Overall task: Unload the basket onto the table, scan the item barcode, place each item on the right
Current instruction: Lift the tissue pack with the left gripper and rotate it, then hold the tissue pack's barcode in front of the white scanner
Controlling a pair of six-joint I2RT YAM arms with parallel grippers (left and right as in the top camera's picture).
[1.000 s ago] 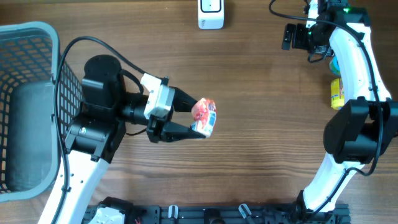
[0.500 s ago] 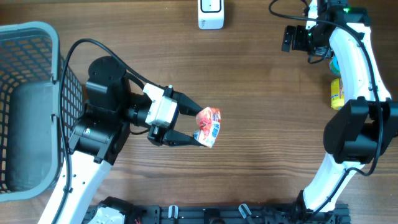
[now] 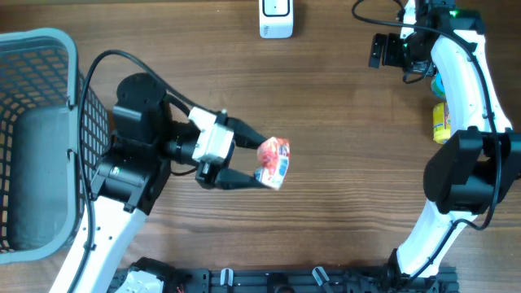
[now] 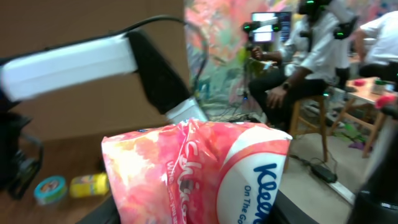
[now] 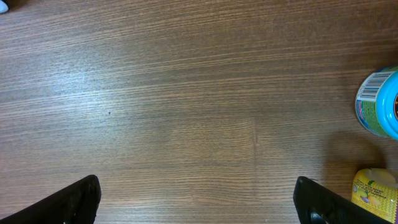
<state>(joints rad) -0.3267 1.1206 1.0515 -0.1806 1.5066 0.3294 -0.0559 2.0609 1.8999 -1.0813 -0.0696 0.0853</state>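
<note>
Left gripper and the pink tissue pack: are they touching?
Touching. The overhead view shows the left gripper closed on the tissue pack, with a finger pressed against each side of it.

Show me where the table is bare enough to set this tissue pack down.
Widest bare wood: between the tissue pack and the right arm, below the white scanner. Another patch: top, between basket and scanner. Crowded: right edge, where blue can and yellow packet sit by the arm; left, filled by basket and left arm.

2 white arms (image 3: 462, 69), black joints (image 3: 134, 96), looping black cables (image 3: 96, 57)
</note>
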